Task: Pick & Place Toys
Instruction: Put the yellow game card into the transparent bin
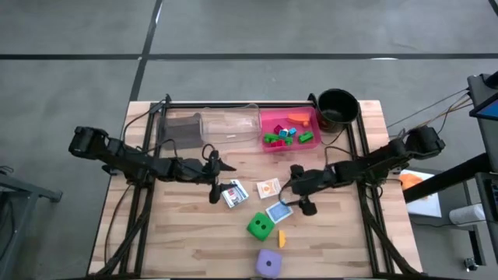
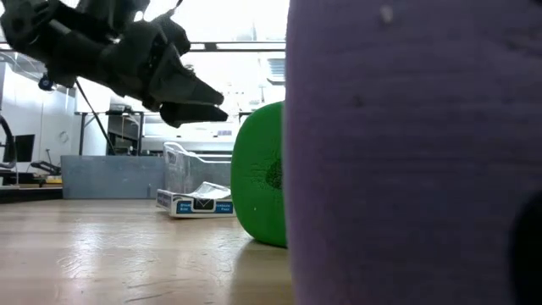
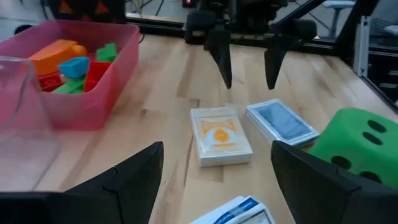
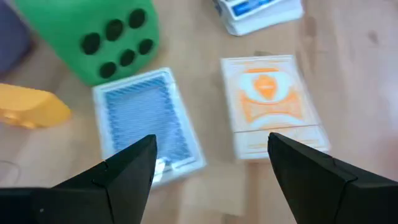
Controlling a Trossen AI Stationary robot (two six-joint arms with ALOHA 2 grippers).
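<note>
Three card decks lie flat mid-table: a blue-and-white one (image 1: 233,193), an orange one (image 1: 268,187) and a blue-backed one (image 1: 278,211). Nearer the front edge rest a green die (image 1: 260,226), a yellow brick (image 1: 282,238) and a purple die (image 1: 269,263). My left gripper (image 1: 219,180) hovers open just left of the blue-and-white deck (image 3: 239,211), pointing toward the orange deck (image 3: 219,134). My right gripper (image 1: 296,190) hovers open right of the orange deck (image 4: 273,109) and blue-backed deck (image 4: 149,124), tilted down toward them. Several bright bricks lie in the pink tray (image 1: 289,140).
Along the far edge stand a grey tray (image 1: 180,128), a clear tray (image 1: 231,124), the pink tray and a round black pot (image 1: 337,107). In the low view the purple die (image 2: 415,152) and green die (image 2: 262,174) fill the right side.
</note>
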